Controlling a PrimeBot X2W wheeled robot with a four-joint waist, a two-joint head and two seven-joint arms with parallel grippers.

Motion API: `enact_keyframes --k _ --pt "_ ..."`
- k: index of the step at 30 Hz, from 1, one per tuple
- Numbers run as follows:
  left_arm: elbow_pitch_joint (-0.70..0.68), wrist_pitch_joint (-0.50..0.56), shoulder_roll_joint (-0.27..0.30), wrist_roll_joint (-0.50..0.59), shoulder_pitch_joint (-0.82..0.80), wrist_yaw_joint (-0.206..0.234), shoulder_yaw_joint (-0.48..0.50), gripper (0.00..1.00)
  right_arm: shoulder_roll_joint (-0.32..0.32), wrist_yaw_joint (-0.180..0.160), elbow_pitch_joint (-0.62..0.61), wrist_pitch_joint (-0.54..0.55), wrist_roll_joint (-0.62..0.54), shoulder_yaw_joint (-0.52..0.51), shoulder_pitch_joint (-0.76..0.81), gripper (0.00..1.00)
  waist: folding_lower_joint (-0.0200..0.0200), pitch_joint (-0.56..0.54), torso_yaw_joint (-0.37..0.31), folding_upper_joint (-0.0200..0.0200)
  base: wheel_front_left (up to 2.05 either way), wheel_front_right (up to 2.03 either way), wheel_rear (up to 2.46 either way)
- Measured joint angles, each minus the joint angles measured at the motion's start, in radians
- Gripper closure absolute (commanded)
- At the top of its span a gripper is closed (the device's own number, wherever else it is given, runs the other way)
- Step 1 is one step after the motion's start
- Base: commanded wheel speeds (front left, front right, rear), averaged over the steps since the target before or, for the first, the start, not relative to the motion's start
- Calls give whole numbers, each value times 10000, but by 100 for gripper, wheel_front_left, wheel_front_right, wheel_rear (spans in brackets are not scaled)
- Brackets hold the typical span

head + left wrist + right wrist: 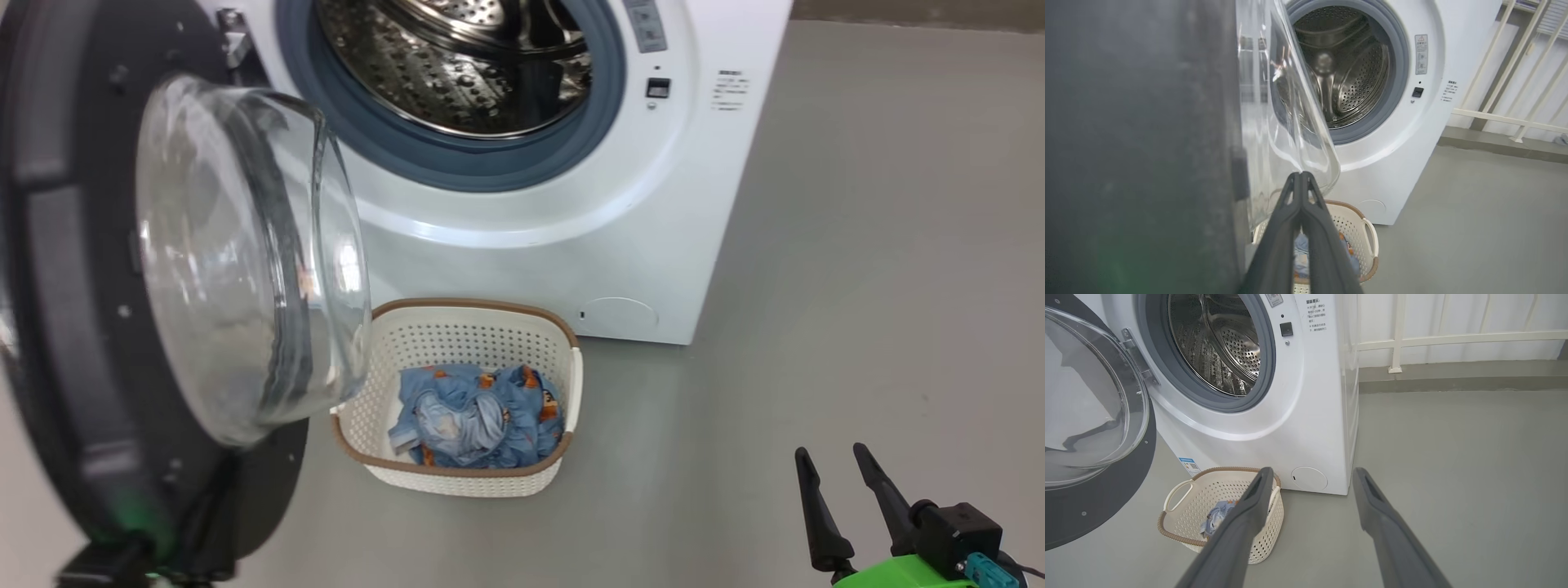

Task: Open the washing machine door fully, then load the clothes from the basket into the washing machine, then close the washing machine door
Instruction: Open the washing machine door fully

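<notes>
Pressed together with nothing between them, the two long dark fingers of the left gripper [1301, 176] reach forward close beside the inner face of the large round washing machine door [245, 261]. Their tips point at the lower edge of its clear domed glass centre, inside the wide glossy black rim; whether they touch the glass cannot be told. The right gripper [831, 454] sits low on the robot's right, its fingers spread wide and empty, slanting up and forward over the bare grey floor [857, 286], well apart from everything else. Next comes the small cream-white perforated plastic basket [457, 339] with a brown woven-look rim, standing on the floor just in front of the machine's base and partly under the door's glass dome. The light blue clothes [478, 416] with orange-brown figures lie crumpled in its bottom. Behind it rises the large white boxy washing machine [571, 245], its door swung wide to the robot's left on a metal hinge [233, 37]. This leaves the grey rubber gasket [490, 163] and perforated steel drum [457, 73] exposed. A white railing [1453, 337] stands farthest back.
</notes>
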Motion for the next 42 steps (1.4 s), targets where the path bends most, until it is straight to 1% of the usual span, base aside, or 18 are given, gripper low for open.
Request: enact_keyframes --k 4,7,15,20,21,26,34,42 --pt "192 2 -21 0 23 148 805 100 0 -2 44 0 0 21 -15 0 0 10 220 0 0 0 0" --pt "384 2 -67 0 39 157 1289 100 0 -2 79 -2 0 29 -34 0 -1 15 319 0 0 0 0" --pt "1244 0 -35 -8 -135 157 2439 100 0 -2 82 -2 -4 71 -58 0 0 93 211 0 0 0 0" --pt "2069 4 226 -186 -694 174 3354 100 -2 -2 59 0 -27 69 -69 0 0 306 85 0 0 0 0" --pt "2224 4 309 -238 -809 240 3567 100 -2 -2 52 0 -42 69 -82 0 0 363 60 0 0 0 0" --pt "3078 4 790 -412 -1485 247 4468 100 -4 -2 -13 -2 -186 71 -259 0 0 694 -49 0 0 0 0" --pt "3931 2 1068 -454 -2314 167 5198 100 -8 0 -42 -2 -221 84 -443 0 0 1113 -163 0 0 0 0" --pt "4408 2 1195 -188 -2804 56 5513 100 -13 0 -8 -2 -245 155 -684 0 0 1241 -247 0 0 0 0"
